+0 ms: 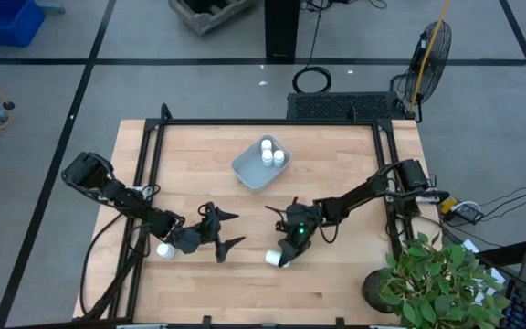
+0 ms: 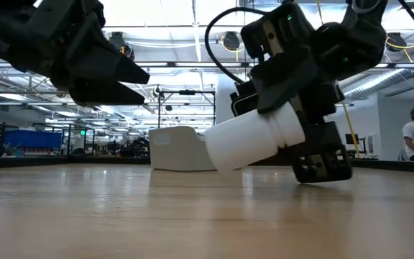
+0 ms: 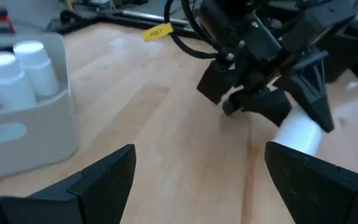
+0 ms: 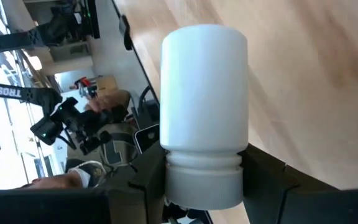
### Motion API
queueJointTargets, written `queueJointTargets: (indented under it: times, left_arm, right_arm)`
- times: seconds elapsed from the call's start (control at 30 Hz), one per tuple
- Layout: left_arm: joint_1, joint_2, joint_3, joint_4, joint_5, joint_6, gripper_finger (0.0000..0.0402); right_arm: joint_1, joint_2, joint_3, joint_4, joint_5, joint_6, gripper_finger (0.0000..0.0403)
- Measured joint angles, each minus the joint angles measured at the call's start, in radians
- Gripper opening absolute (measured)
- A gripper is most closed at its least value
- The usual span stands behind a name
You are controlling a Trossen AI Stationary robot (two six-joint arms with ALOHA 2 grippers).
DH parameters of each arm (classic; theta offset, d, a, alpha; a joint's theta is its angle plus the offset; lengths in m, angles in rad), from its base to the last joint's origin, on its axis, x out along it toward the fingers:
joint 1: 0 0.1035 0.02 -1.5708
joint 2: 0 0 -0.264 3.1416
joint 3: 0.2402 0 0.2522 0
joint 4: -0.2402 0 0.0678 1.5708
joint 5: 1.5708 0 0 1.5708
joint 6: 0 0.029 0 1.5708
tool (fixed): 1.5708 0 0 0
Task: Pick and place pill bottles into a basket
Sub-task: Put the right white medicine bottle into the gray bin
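The right gripper (image 1: 288,245) pinches a small white cylindrical plastic pill bottle (image 1: 276,257) at its cap end, the body sticking out tilted just above the light wooden table (image 1: 336,283). To do this lift well, it should probably keep the squeeze firm and raise the bottle before swinging toward the shallow pale grey-blue plastic basket (image 1: 249,172), where three white bottles (image 1: 270,152) already stand. The left gripper (image 1: 219,230), fingers spread and empty, hovers nearby; another white bottle (image 1: 163,249) lies beside that arm on the table.

Matt white plastic bottle (image 4: 204,93); smooth pale wood table (image 1: 336,283).
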Motion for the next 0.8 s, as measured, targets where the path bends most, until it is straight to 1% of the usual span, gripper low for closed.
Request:
queueJointTargets:
  times: [0.07, 0.13, 0.17, 0.27, 0.33, 0.4, 0.5, 0.6, 0.7, 0.8]
  left_arm:
    - [0.003, 0.0, 0.0, 0.002, 0.015, -0.035, 0.0363]
    - [0.01, 0.0, 0.0, -0.009, 0.023, 0.021, 0.0363]
    - [0.012, 0.0, 0.0, -0.029, 0.047, 0.067, 0.0363]
    - [0.0, 0.0, 0.0, -0.06, 0.194, 0.205, 0.0363]
    - [-0.014, 0.0, 0.0, -0.051, 0.319, 0.225, 0.0363]
    - [-0.013, 0.0, 0.0, -0.046, 0.385, 0.26, 0.0363]
    - [-0.006, 0.0, 0.0, -0.02, 0.409, 0.3, 0.0363]
    - [0.005, 0.0, 0.0, -0.004, 0.423, 0.305, 0.0363]
    - [0.013, 0.0, 0.0, 0.0, 0.421, 0.292, 0.0363]
    - [0.012, 0.0, 0.0, -0.001, 0.383, 0.267, 0.0363]
  right_arm:
    - [-0.018, 0.0, -0.001, 0.004, -0.009, -0.007, 0.0149]
    - [-0.036, 0.0, -0.001, 0.017, -0.026, -0.02, 0.0149]
    - [-0.043, 0.0, -0.001, 0.029, -0.026, -0.023, 0.0149]
    - [-0.06, 0.0, -0.001, 0.055, -0.027, -0.029, 0.0149]
    - [-0.07, 0.0, -0.001, 0.083, -0.026, -0.031, 0.0149]
    - [-0.077, 0.0, 0.0, 0.125, -0.024, -0.027, 0.0149]
    - [-0.082, 0.0, 0.02, 0.126, -0.006, -0.026, 0.0149]
    - [-0.081, 0.0, 0.061, 0.122, -0.006, -0.027, 0.0149]
    - [-0.073, -0.001, 0.106, 0.105, -0.006, -0.043, 0.0149]
    - [-0.06, -0.001, 0.157, 0.061, -0.005, -0.06, 0.0149]
